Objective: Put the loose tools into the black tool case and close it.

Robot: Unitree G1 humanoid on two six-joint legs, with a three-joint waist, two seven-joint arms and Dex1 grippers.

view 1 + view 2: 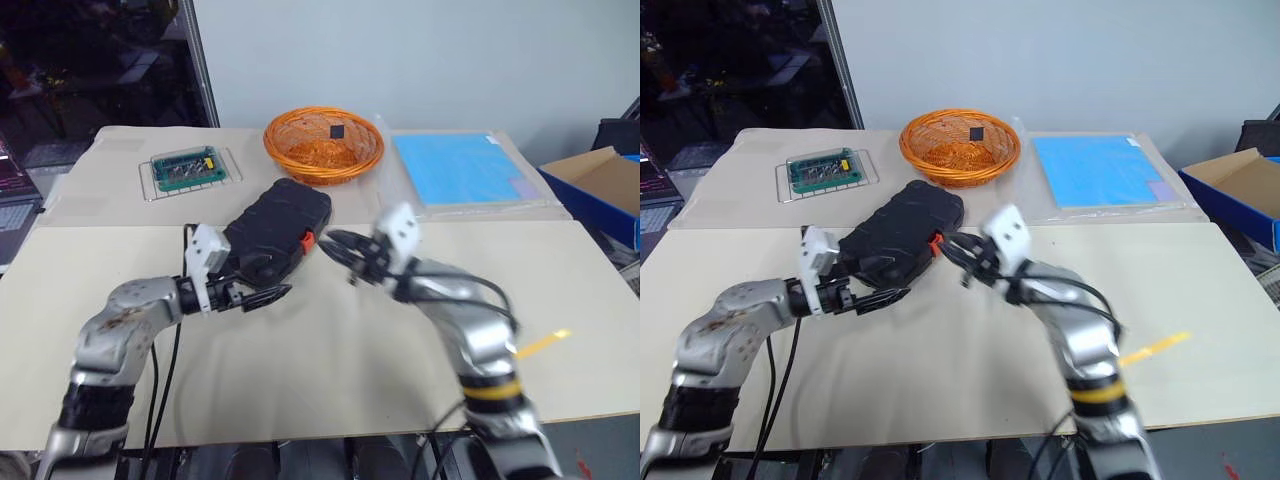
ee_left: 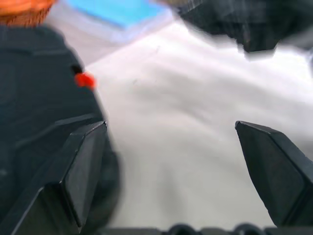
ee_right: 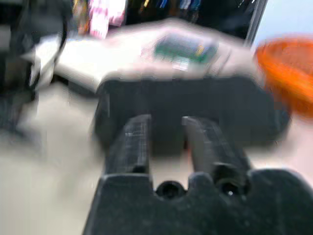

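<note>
Surface: table [image 1: 330, 350] covered in a pale cream sheet, with a second beige sheet across the far half. A pale grey wall lies beyond it, with a dark glazed area and a metal post at the far left corner.

Far left: wire rack [image 1: 190, 173] carrying a green circuit board [image 1: 186, 169], well apart from everything else.

Left of centre: left gripper [image 1: 262, 297], fingers spread wide, holding nothing, tips just beside the near end of the case; the left wrist view shows bare cream sheet between its fingers [image 2: 83, 166].

Centre: black tool case [image 1: 277, 229], closed, lying flat and angled, its orange latch [image 1: 308, 242] on the side facing the right gripper. No loose tools can be seen outside it.

Far centre: orange wicker basket [image 1: 323, 145], just beyond the case, with a small dark square inside.

Right of centre: right gripper [image 1: 338, 247], fingers a narrow gap apart, empty, tips close to the latch; whether they touch it cannot be told. In the right wrist view its fingers [image 3: 132, 142] point at the case's long side.

Far right: blue sheet [image 1: 460, 170] under a clear cover, lying flat. A yellow strip [image 1: 543, 343] lies near the right edge. An open cardboard box [image 1: 600, 190] sits off the table.

Open room: a wide bare stretch along the near edge and the near-right quarter.
</note>
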